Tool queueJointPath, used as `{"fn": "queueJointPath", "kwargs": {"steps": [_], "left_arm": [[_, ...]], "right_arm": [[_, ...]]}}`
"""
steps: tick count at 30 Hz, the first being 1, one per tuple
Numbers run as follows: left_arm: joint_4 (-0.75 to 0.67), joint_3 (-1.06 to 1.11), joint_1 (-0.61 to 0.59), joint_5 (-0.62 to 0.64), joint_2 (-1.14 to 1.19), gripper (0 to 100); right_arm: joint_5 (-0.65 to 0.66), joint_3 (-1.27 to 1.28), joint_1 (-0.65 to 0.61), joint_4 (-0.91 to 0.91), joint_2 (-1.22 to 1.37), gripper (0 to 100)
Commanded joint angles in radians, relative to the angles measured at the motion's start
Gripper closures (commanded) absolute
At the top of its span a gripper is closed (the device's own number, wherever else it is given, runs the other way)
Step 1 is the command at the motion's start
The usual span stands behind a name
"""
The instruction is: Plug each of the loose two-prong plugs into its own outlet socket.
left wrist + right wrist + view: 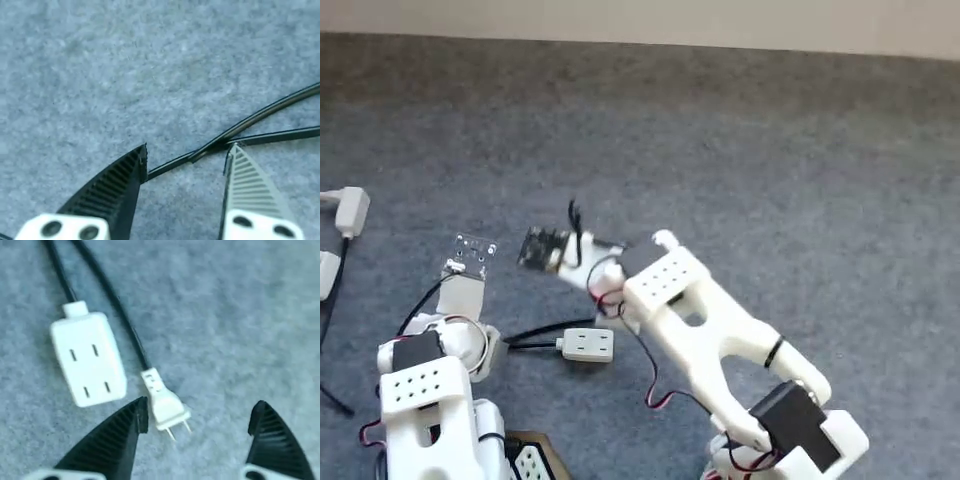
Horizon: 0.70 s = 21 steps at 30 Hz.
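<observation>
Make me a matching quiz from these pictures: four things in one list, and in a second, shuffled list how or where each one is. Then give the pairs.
Things:
1. plug
2. outlet block
3. left gripper
4. right gripper

States:
A. open, over two black cords
B. open, close to the plug
C. white, slots facing up, lying on the grey surface
D. white, two bare prongs, not plugged in

Pairs: 1-D, 2-C, 3-A, 4-B
</observation>
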Motion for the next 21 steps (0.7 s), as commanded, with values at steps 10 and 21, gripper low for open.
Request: {"fn": "queueJointPath", "kwargs": {"steps": [10,21], "left_arm": [[-0.012,0.002,-0.005,-0.005,-0.013,74],[-0.012,0.002,-0.004,-0.005,-0.013,74]], "right_arm": [[0.160,0.171,-0.015,-0.113,-0.007,68.9],[0.218,0.176,0.004,-0.173,0.001,69.1]]}}
